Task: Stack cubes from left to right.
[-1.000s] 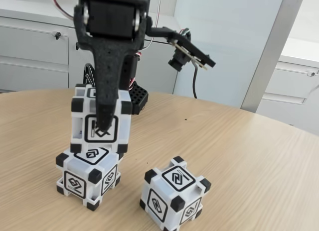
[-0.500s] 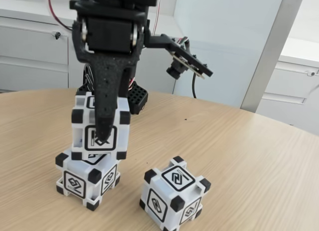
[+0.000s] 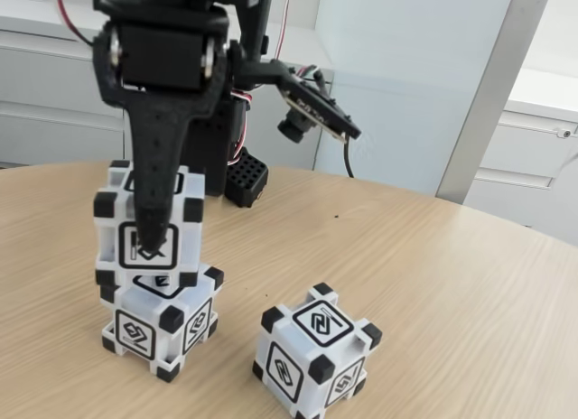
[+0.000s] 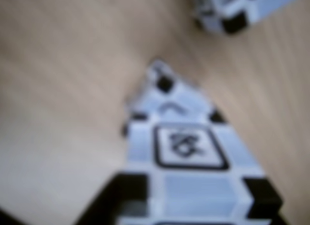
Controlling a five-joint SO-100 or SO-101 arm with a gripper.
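While the gripper (image 3: 149, 243) is clamping the upper cube (image 3: 149, 228), that cube is hovering, shifted leftward, just above the lower cube (image 3: 161, 324) near the tabletop's (image 3: 433, 283) front edge; the third cube (image 3: 316, 351) is standing apart, rightward.

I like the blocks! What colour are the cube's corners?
Black, on a white cube; clearest in the fixed view.

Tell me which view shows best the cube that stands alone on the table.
The fixed view: the lone cube is whole and sharp there, with three faces and their glyphs. The wrist view shows a blurred corner of it at the top edge.
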